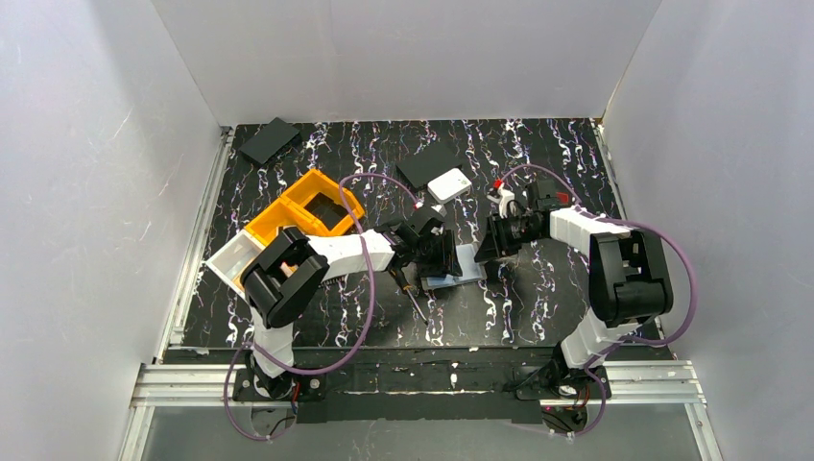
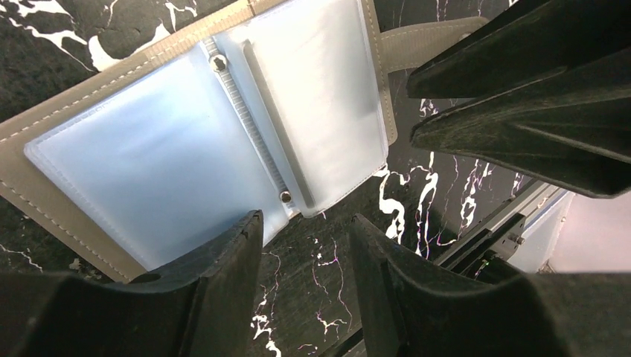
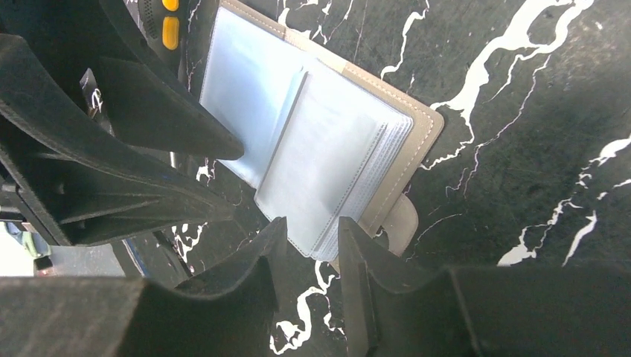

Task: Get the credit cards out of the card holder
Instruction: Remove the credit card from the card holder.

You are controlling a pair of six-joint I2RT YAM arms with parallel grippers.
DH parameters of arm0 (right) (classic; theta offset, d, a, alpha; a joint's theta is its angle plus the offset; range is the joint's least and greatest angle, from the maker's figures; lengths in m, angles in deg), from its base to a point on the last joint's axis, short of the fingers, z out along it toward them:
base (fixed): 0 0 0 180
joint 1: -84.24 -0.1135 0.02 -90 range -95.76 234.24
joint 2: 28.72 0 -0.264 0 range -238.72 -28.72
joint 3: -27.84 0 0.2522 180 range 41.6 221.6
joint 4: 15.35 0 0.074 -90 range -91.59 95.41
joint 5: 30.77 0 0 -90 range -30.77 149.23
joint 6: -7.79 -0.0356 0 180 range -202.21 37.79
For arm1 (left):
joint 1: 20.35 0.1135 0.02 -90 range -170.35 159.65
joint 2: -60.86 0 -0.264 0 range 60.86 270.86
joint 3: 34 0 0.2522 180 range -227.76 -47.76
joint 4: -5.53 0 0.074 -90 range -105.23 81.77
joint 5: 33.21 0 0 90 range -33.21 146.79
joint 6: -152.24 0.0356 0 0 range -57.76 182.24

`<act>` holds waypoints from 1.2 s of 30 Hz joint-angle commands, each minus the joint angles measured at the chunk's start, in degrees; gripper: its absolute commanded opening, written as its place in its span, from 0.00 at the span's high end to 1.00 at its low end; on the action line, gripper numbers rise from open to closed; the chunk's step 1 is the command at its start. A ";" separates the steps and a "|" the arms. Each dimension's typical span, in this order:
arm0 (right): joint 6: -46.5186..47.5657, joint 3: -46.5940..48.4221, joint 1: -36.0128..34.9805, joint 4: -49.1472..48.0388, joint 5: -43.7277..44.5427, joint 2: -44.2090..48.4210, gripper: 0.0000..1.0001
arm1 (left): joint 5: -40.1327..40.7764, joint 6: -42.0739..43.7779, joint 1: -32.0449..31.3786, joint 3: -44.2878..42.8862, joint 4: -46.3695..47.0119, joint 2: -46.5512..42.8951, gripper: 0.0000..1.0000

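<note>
card holder (image 2: 186, 141) lay open and flat on the table (image 1: 538, 307), near the middle and a little toward the near edge, between the two grippers. taupe cover faced down and pale blue-grey plastic sleeves (image 3: 327, 156) faced up. snap tab (image 3: 398, 223) stuck out from the cover edge on the right arm's side and lay flat on the table.

left gripper (image 2: 305, 219): jaws spread, bare table visible in the gap, nothing pinched. one fingertip (image 2: 238, 245) overlapped the near edge of the holder in the left wrist view; contact could not be judged.

right gripper (image 3: 312, 222): jaws spread with a clear gap. the corner of the sleeve stack sat right at the mouth of the gap, just beside the tab. could not tell whether the fingers touched it. no grip seen.

both grippers were low over the holder from opposite sides, close together, with the right gripper's fingers showing in the left wrist view.

the credit cards: not separable from the cloudy sleeves in any view.

screwdriver (image 1: 415, 303) lay just beside the holder, toward the near edge. orange bin (image 1: 298, 206) and a clear box (image 1: 235, 257) sat toward the left edge. white square box (image 1: 449, 184) sat toward the far edge, touching a flat black rectangle (image 1: 427, 163). a second black rectangle (image 1: 269, 139) lay at the far left corner.
</note>
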 commanded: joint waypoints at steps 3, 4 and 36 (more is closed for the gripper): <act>-0.61 0.95 -0.08 -0.28 -2.77 -2.39 0.60 | -0.96 -0.59 0.11 -1.48 0.91 -1.34 0.57; -0.82 0.92 -0.16 -0.42 -2.77 -2.77 0.60 | -1.20 -0.35 0.10 -1.75 1.67 -0.98 0.57; -2.15 1.28 -0.74 -0.82 -1.35 -5.16 0.64 | -3.53 -0.33 0.71 -2.05 3.17 6.12 0.76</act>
